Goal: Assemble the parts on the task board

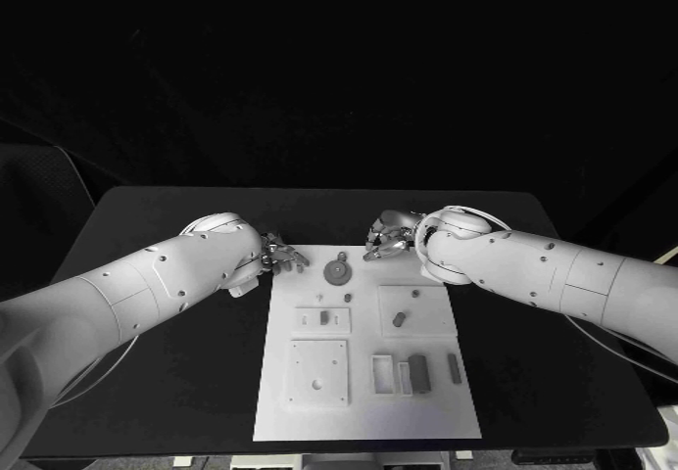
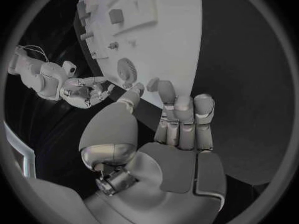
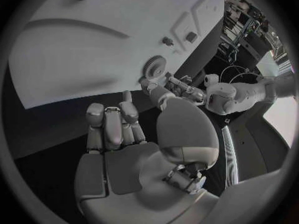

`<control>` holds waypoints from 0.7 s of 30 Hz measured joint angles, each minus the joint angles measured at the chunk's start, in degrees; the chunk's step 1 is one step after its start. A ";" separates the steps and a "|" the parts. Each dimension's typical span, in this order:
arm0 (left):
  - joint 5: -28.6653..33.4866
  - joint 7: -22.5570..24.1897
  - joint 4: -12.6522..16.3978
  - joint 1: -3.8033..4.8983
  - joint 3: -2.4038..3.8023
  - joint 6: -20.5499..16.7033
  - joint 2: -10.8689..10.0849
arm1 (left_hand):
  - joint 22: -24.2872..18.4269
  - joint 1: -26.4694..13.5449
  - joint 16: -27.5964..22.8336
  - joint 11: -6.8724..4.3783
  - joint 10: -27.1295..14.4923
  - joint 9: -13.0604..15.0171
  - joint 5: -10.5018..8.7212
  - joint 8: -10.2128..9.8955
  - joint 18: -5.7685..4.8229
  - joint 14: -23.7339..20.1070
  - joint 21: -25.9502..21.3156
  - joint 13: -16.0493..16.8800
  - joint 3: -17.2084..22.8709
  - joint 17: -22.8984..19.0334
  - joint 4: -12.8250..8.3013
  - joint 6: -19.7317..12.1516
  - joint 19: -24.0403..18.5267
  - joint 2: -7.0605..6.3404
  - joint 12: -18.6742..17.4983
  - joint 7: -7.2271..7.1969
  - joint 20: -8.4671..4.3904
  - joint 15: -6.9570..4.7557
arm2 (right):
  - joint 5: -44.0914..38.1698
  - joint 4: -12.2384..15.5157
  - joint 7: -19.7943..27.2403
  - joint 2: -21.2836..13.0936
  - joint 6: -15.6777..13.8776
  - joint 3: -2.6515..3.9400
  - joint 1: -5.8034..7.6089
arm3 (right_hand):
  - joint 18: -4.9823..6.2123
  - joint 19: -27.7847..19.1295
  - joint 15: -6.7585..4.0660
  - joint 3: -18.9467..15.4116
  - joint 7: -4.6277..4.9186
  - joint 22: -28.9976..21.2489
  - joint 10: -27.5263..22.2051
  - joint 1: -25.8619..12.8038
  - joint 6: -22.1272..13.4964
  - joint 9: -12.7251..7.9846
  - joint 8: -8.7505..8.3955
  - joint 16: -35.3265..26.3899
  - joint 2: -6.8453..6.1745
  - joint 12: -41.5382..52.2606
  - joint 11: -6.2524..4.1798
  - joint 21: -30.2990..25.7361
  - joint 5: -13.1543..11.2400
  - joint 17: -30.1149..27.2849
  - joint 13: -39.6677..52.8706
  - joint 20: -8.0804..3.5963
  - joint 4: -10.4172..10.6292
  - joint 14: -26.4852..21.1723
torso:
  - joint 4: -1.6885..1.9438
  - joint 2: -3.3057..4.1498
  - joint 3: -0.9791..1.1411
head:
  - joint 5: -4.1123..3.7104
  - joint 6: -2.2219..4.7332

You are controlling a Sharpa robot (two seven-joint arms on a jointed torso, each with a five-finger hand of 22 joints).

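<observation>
Lying flat at the middle of the matte black surface [image 1: 169,215], the task board [image 1: 364,401] is a smooth white rectangular plate with raised square blocks and shallow recesses. At its far end, toward 12 o'clock, sits a toothed grey gear [image 1: 339,271], round and flat, with a small dark stub just beyond it. Below the gear, at mid-board, a low white block [image 1: 322,318] carries small grey pieces, and at 3 o'clock from it a square plate [image 1: 406,311] holds an oblong grey part [image 1: 400,317]. Nearer the robot, a larger white square block [image 1: 319,372] sits at 9 o'clock from an open white frame [image 1: 384,373], a dark rectangular bar [image 1: 418,372] and a thin grey strip [image 1: 454,367]. The left hand [image 1: 280,258], silver and jointed, hovers at the board's far left corner, at about 9 o'clock from the gear and near it; in the left wrist view its fingers [image 2: 184,115] are bent with the thumb reaching toward the gear, holding nothing. The right hand [image 1: 392,235] is at about 1 o'clock from the gear, just beyond the board's far edge; in the right wrist view its fingers [image 3: 112,124] are curled side by side, the thumb stretched toward the gear, nothing gripped.
</observation>
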 measured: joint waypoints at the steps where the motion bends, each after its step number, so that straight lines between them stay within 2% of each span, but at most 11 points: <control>1: 0.00 -0.01 -0.10 -0.01 0.00 -0.02 0.00 | 0.00 0.00 0.00 0.00 0.00 0.00 0.00 0.00 -0.01 0.00 0.00 0.00 0.00 0.00 0.00 0.00 0.00 0.00 0.00 0.00 0.00 0.00 | 0.00 0.01 0.00 0.01 0.00 0.00 0.00 | 0.00 0.00 0.00 0.00 0.00 0.00 0.00 0.00 0.00 0.00 0.00 0.00 0.00 0.00 0.00 0.00 0.00 0.00 0.00 0.00 0.00 0.00 | 0.00 0.01 0.00 | 0.00 -0.02; 7: -0.02 -0.03 -0.04 -0.07 0.03 -0.11 -0.17 | 0.00 0.00 0.00 0.00 0.00 0.05 0.00 0.00 -0.27 0.00 0.00 0.00 0.12 0.00 0.13 0.00 0.00 0.00 0.00 0.00 0.00 0.00 | -0.02 0.09 0.00 0.00 -0.02 0.00 0.00 | 0.00 0.00 0.01 0.00 0.00 0.00 0.00 0.00 0.00 0.00 0.00 0.00 0.00 0.00 0.00 0.00 0.00 0.07 0.00 0.00 0.00 0.01 | 0.03 0.01 0.03 | -0.24 -0.04; 11: -0.02 -0.01 -0.13 -0.17 0.04 -0.14 -0.20 | 0.01 0.00 0.00 0.00 0.00 0.08 0.00 0.00 0.16 0.00 0.00 -0.01 0.12 0.00 0.13 0.00 0.00 0.00 0.00 0.00 0.00 0.00 | -0.04 0.16 0.00 0.03 -0.02 0.00 0.00 | 0.00 0.00 0.01 0.00 0.00 0.00 0.00 0.00 0.00 0.00 0.00 0.00 0.00 0.00 0.00 0.00 0.00 0.07 0.00 0.00 0.00 0.02 | 0.05 0.01 0.03 | -0.47 -0.06; 21: 0.23 0.24 -0.69 -0.35 0.06 -0.15 0.01 | -0.06 0.55 0.00 0.00 0.00 0.08 0.00 0.00 0.28 -0.20 0.00 -0.01 0.42 0.00 -0.18 -0.03 0.00 0.54 0.00 0.03 0.00 -0.20 | -0.05 0.20 0.00 0.07 -0.04 0.00 0.00 | 0.00 0.00 0.03 0.00 0.00 0.00 -0.01 0.00 0.00 0.01 0.00 0.00 0.00 0.00 0.01 0.00 0.00 0.06 0.00 0.00 0.00 0.03 | 0.07 -0.06 0.04 | -0.41 -0.11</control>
